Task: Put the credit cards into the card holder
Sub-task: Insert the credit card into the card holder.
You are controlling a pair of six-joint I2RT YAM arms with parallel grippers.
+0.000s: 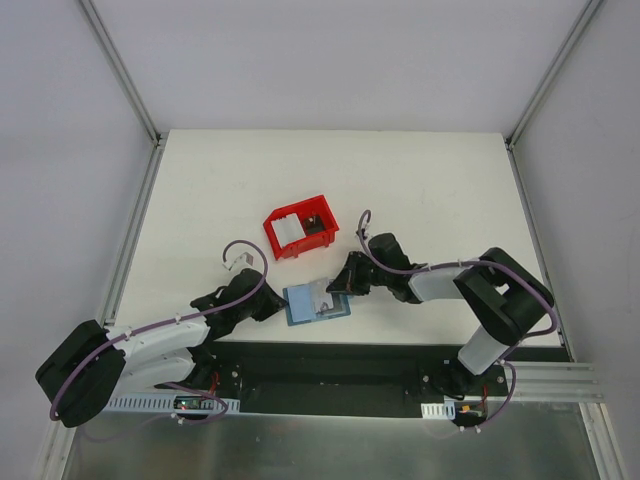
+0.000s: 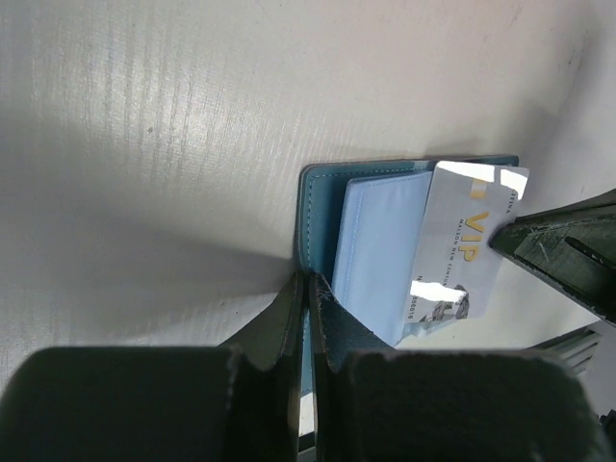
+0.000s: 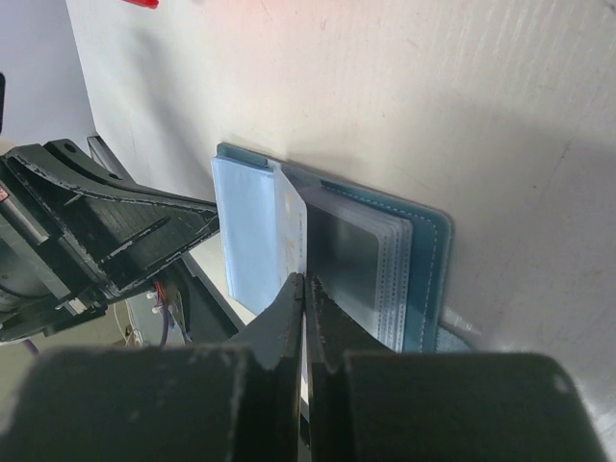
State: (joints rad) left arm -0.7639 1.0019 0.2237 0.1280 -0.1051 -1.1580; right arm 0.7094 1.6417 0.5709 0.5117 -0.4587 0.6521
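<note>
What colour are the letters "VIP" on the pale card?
Gold, on the white card; the left wrist view shows it best.

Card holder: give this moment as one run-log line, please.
left gripper: shut on card holder | right gripper: shut on VIP card | card over inner pockets

Spread open on the white worktop (image 1: 420,180), close to its near edge: a small teal-blue folding card holder (image 1: 316,303). Lies flat, with pale blue inner pockets and clear sleeves facing up. Clamped at one outer edge by the left pincer (image 2: 306,281). Over the pockets, tilted: a white plastic credit card (image 2: 462,241) with gold "VIP" lettering. Nipped at one edge by the right pincer (image 3: 305,284), far end down among the sleeves. Cannot tell whether already inside a pocket.
</note>
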